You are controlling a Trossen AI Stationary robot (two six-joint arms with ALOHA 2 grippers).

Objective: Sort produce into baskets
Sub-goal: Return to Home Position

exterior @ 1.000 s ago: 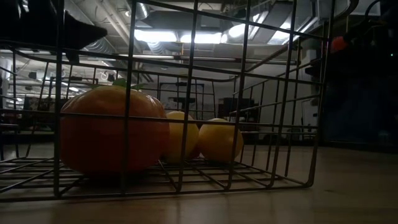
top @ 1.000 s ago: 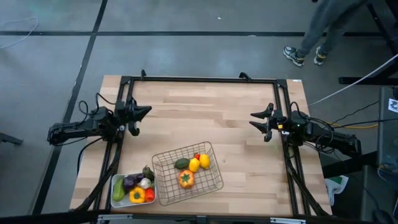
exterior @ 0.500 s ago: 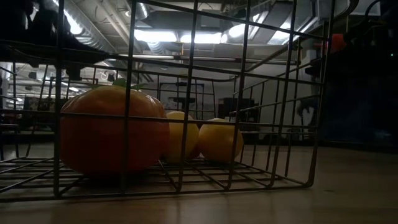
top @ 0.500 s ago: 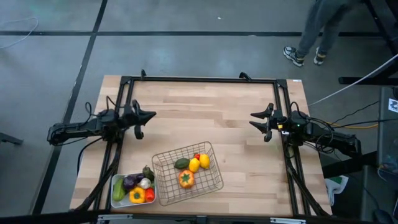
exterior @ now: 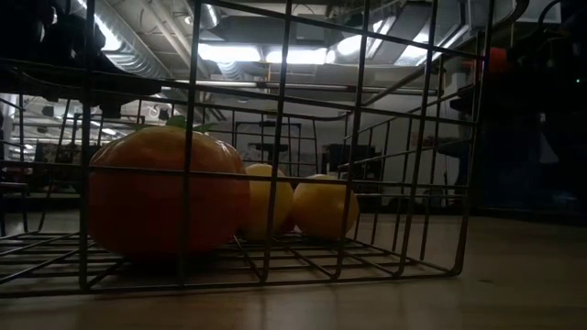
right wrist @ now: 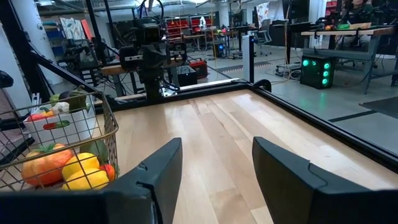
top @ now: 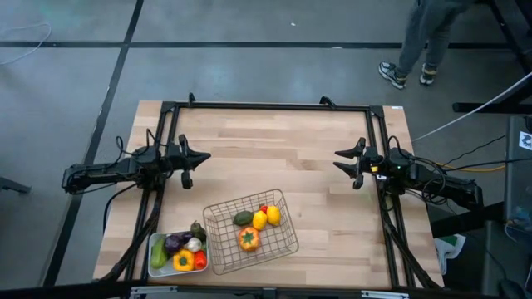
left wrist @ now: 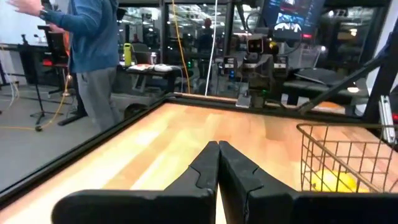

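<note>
Light wooden table (top: pixel 274 141).
Square bronze wire-mesh basket (top: pixel 241 200), landmark.
White shallow tray (top: pixel 152 249), just beside basket's left side.
Left gripper (top: pixel 205 155), beyond basket to its left: jaws together, shifted slightly inward within the last second.
Right gripper (top: pixel 337 159), beyond basket to its right: jaws apart, unmoved.
In basket: orange pepper (top: pixel 248 239), yellow lemons (top: pixel 273 215).
In tray: purple eggplant (top: pixel 174 243), yellow pepper (top: pixel 184 262), garlic (top: pixel 194 245).
Contents unchanged; sorting judged complete, homing nearly done.

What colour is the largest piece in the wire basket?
Orange. The pepper shows largest in the low view.
</note>
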